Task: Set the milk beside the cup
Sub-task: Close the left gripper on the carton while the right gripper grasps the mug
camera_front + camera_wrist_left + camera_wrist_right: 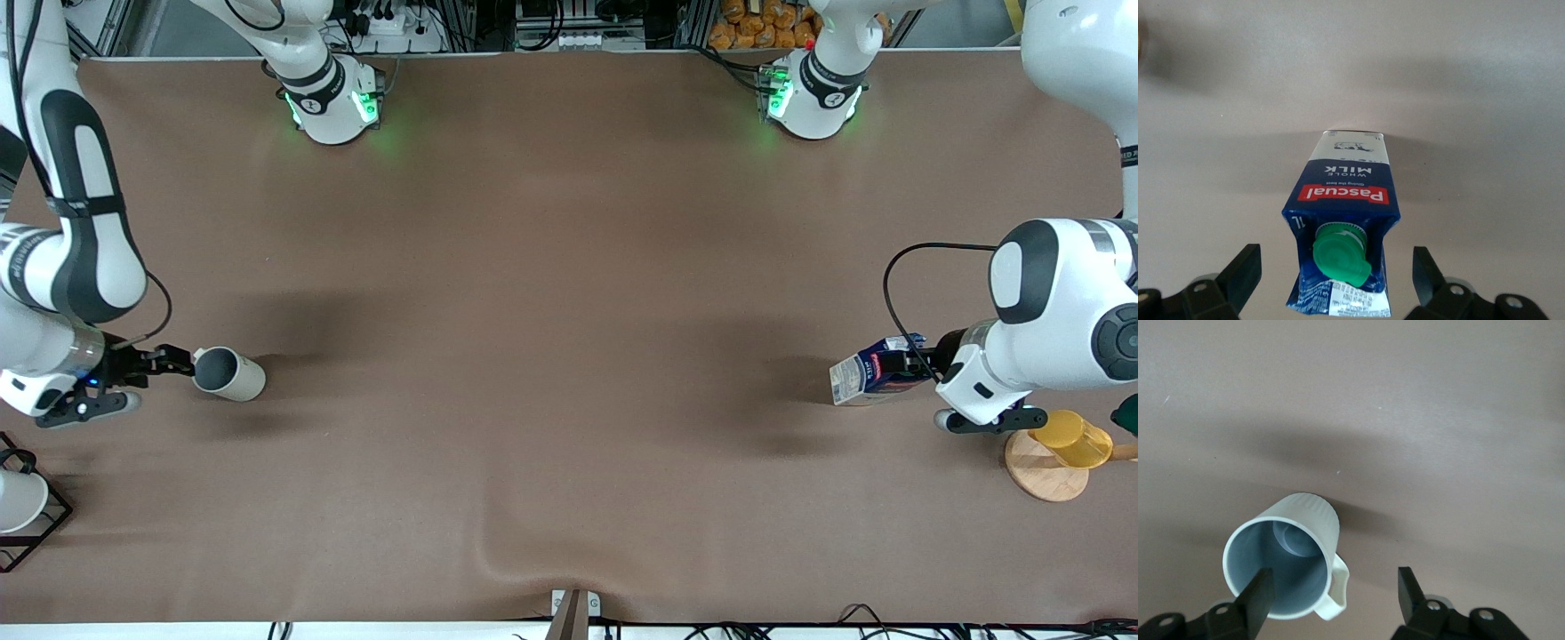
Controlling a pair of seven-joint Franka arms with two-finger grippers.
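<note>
**Milk and mug at opposite ends of the table**

Standing at the left arm's end of the brown table (569,267), the milk (867,377) is upright on the cloth, close to that end edge and about midway between the robots' edge and the front camera's edge. The left gripper (1335,280) sits at the carton's top, its dark fingers (1241,273) spread wide on either side of the green cap (1341,252) and clear of the carton's sides. Nearer the front camera, toward the corner, a yellow cup (1073,439) hangs on a wooden mug stand with a round base.

Well apart from all that, the cup (229,373) stands near the right arm's end edge, at about the same depth as the carton. The right gripper (1335,597) is over it with fingers (1258,593) open; one finger lies over the rim and the other out past the small handle (1336,590). A white cup (18,502) in a black wire rack (40,533) occupies the corner at that end nearest the front camera.
</note>
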